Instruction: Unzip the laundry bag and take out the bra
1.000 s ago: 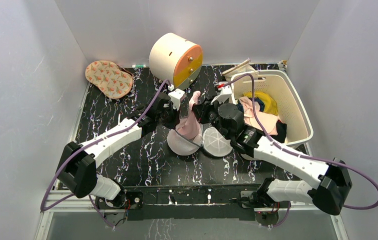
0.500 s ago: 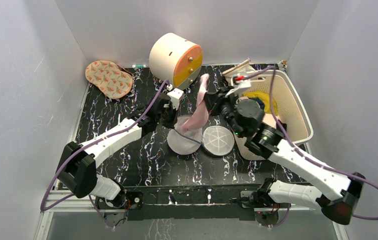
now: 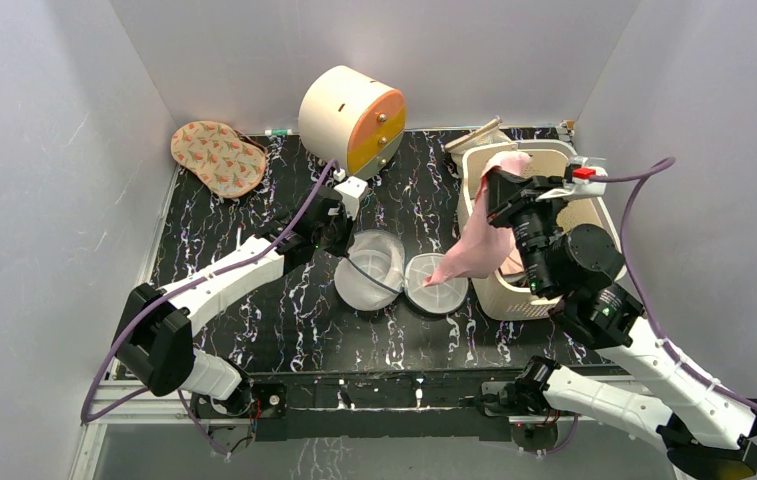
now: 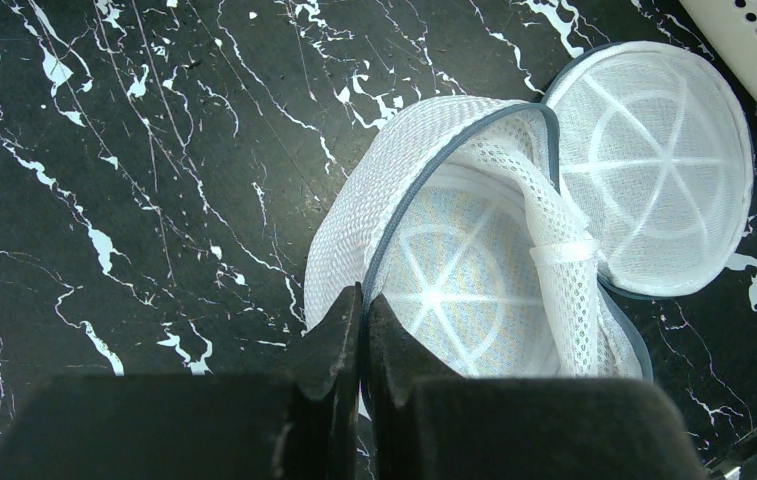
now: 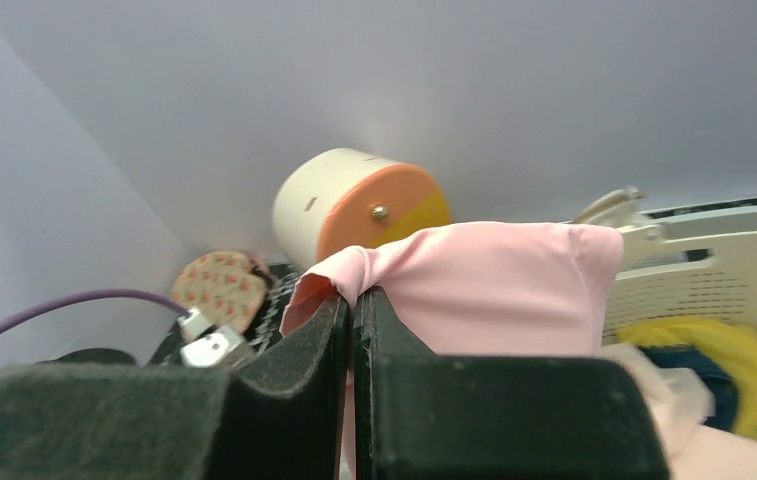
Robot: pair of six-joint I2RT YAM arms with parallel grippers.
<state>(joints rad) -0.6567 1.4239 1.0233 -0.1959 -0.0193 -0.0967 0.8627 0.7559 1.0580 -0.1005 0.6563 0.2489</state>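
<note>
Pink fabric of the bra (image 3: 476, 240) hung from the right gripper (image 3: 502, 182), whose jaws were pressed tight on a fold at its upper end. The garment was lifted clear, its top above the far-left corner of the cream slotted basket (image 3: 606, 238). It draped down and to the left. From the top view its lowest tip overlapped the flat half (image 3: 444, 292) of the laundry bag (image 3: 372, 272), though whether it touched could not be told. The bag lay unzipped on the black marbled table (image 3: 254, 250), its deeper half showing a white mesh interior with nothing pink in it. The left gripper (image 4: 364, 305) was low at that half's rim, jaws closed on the mesh edge with hardly a gap between them. Behind stood the cream-and-orange drawer cabinet (image 3: 352, 118), and a yellow garment (image 5: 744, 365) lay inside the basket.
</note>
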